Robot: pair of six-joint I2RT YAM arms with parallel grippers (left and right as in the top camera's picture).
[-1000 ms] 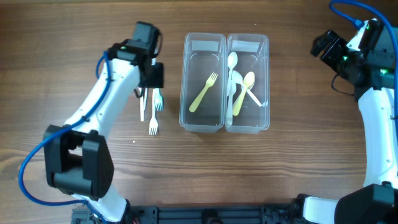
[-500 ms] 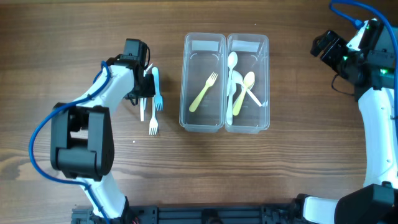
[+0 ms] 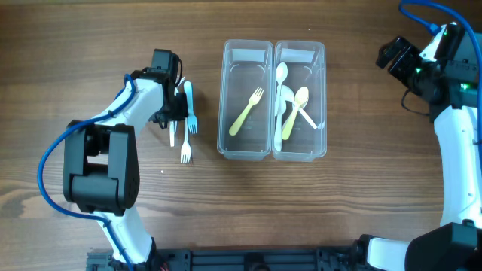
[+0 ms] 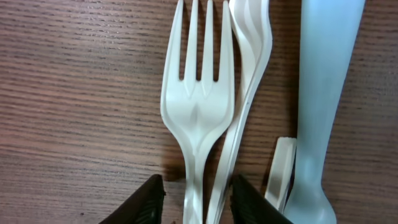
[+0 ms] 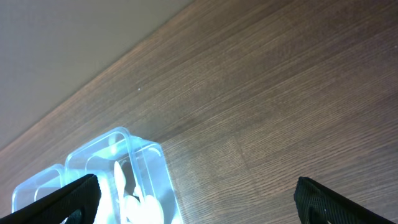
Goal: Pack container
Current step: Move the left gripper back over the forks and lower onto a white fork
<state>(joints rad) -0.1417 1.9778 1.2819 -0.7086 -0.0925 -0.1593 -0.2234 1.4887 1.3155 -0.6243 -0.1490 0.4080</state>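
Note:
The clear twin-tub container (image 3: pixel 273 152) stands mid-table. Its left bin holds a yellow-green fork (image 3: pixel 246 111); its right bin holds white spoons and a yellow spoon (image 3: pixel 295 113). Left of it lie a white fork (image 3: pixel 185 147), a light blue fork (image 3: pixel 190 109) and a thin white utensil (image 3: pixel 172 134). My left gripper (image 3: pixel 172 105) is down over their handles. In the left wrist view its open jaws (image 4: pixel 196 199) straddle the white fork's (image 4: pixel 198 106) handle and a second white utensil (image 4: pixel 245 93); the blue handle (image 4: pixel 323 93) lies outside. My right gripper (image 3: pixel 395 56) is wide open and empty, raised at the far right.
The right wrist view shows its open jaws (image 5: pixel 199 208), bare wood and one corner of the container (image 5: pixel 143 180) with spoons inside. The table's far edge runs across that view's upper left.
My left gripper has moved back a little toward me and come down onto the loose cutlery, turning over the handles. The right arm and the container's contents are unchanged.

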